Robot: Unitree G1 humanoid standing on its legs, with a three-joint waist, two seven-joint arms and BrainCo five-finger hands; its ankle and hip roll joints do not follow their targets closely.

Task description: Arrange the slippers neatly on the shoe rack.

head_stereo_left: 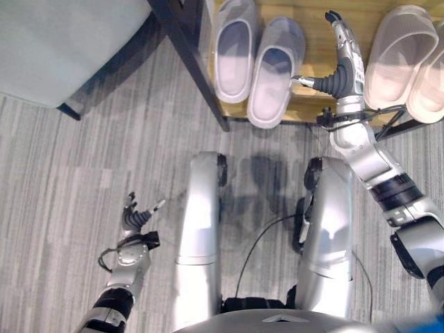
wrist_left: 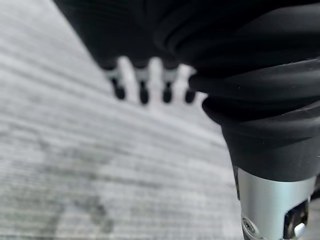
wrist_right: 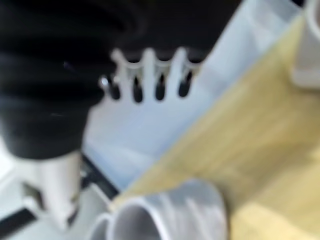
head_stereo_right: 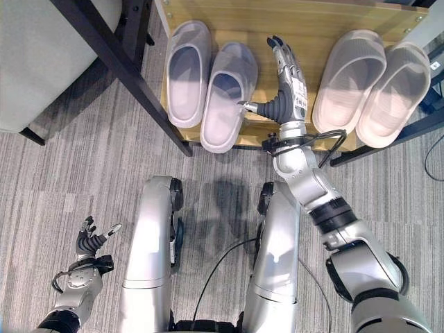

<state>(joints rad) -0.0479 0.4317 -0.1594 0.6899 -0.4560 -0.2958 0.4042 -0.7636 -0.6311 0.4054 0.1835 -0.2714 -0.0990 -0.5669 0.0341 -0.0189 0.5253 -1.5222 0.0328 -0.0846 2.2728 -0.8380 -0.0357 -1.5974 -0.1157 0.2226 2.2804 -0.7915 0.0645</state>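
Floor: grey carpet (head_stereo_left: pixel 83 180) with fine lengthwise striping, covering the whole lower area. Upper left: a pale grey upholstered seat (head_stereo_left: pixel 62 41), its edge overhanging the carpet, with a dark foot (head_stereo_left: pixel 69 111) showing below it. A black metal frame bar (head_stereo_right: pixel 118 66) runs diagonally between the seat and the wooden shelf. Far right edge: a thin dark cable (head_stereo_right: pixel 433 163) lying on the carpet.

Four slippers stand on one wooden shoe rack (head_stereo_right: pixel 312 28): two grey slippers (head_stereo_right: pixel 186 69) toward its left edge and two pale pink slippers (head_stereo_right: pixel 347 76) toward its right edge.
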